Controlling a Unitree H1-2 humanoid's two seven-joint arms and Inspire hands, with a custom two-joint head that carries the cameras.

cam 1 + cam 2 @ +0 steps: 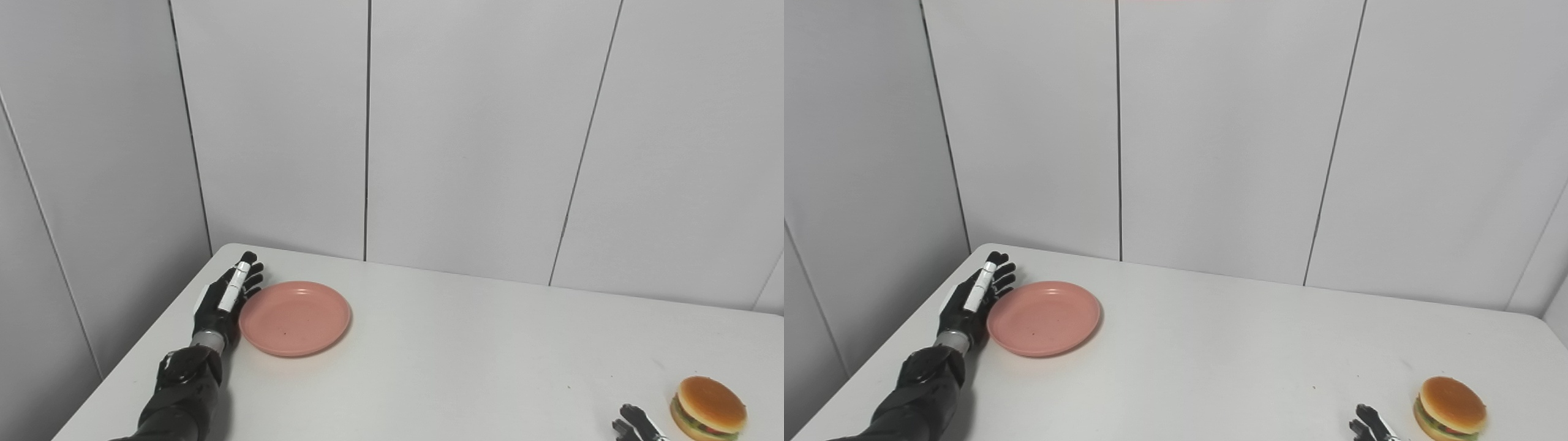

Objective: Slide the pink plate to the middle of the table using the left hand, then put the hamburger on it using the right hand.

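Two robot hands are in your view, one at each side of the white tabletop (465, 355). Your left robot hand (225, 300) stands on edge near the far left corner, fingers (245, 269) stretched out and apart, holding nothing, its palm right against the left rim of the pink plate (294, 318). The plate lies flat and bare, closer to the far edge than to the near one. Your right robot hand (1371, 424) only pokes in at the near edge towards the right corner, so you cannot tell whether it is open or closed. The hamburger (1450, 408) sits upright just beside it, nearer the right edge, not touching it.
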